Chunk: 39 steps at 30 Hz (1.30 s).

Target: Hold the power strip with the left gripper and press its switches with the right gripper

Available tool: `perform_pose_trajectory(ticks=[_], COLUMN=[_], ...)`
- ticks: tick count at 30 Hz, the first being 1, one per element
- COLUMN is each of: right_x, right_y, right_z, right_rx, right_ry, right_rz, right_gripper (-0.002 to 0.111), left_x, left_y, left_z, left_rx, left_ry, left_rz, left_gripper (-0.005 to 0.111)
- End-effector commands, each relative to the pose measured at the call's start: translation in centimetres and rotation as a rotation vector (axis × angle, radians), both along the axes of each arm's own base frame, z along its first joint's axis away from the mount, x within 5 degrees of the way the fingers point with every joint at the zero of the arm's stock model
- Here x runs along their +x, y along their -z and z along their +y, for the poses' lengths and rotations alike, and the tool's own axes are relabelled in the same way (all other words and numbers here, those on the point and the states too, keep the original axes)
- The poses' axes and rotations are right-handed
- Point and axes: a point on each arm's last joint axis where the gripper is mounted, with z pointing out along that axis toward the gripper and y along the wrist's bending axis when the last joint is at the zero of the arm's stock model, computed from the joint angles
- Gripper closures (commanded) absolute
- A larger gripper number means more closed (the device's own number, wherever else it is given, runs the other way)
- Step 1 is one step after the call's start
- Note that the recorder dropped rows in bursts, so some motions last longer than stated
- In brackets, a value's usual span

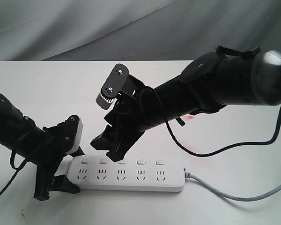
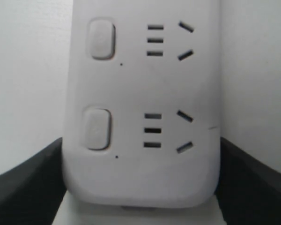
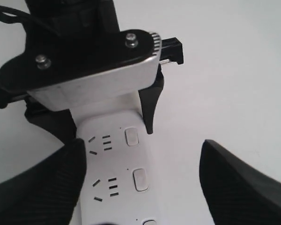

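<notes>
Exterior view: the left gripper (image 1: 71,161) clamps the cordless end of the power strip (image 1: 136,177), which lies on the white table (image 1: 47,93). Beyond the strip, the right gripper (image 1: 113,122) hangs with fingers apart, lower finger close over the switches (image 1: 122,161). It should press straight down, one button at a time.

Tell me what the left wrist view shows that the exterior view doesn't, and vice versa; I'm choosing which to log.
Left wrist only: close detail of two switches and their socket slots. Exterior only: the grey cord, all five switches, and the open right claw over the power strip. Both: the strip's end gripped by the left claw.
</notes>
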Motion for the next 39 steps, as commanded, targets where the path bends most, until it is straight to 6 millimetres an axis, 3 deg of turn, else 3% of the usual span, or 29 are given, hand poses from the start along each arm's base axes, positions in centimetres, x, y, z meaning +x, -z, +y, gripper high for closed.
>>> perform_pose_trajectory(ticks=[1,6,13,21,26,30,39], right_x=[0.1,0.2,2.1,2.6,2.7,3.6,3.6], right_y=[1.4,2.6,4.0,5.8,5.8,5.7,6.4], right_z=[0.7,2.2,4.2,4.2,4.2,5.6,5.7], right_rx=[-0.033,-0.043,-0.037,-0.078,-0.083,-0.065,-0.081], right_ry=[-0.035,-0.070,-0.069,-0.067,-0.080,-0.096,-0.109], right_rz=[-0.014,-0.020,-0.033,-0.046,-0.079,-0.110,-0.103], right_gripper=[0.045,0.045,0.045,0.045,0.045,0.045,0.045], left_x=[0.3,0.3,0.3,0.3,0.3,0.3,0.3], left_y=[0.4,0.4,0.4,0.4,0.4,0.4,0.4], left_z=[0.2,0.2,0.2,0.2,0.2,0.2,0.2], left_rx=[0.032,0.032,0.032,0.032,0.032,0.032,0.032], left_ry=[-0.014,-0.011,-0.013,-0.013,-0.011,-0.011,-0.014], left_rz=[-0.024,-0.025,-0.024,-0.024,-0.025,-0.025,-0.024], left_gripper=[0.043,0.043,0.043,0.043,0.043,0.043,0.043])
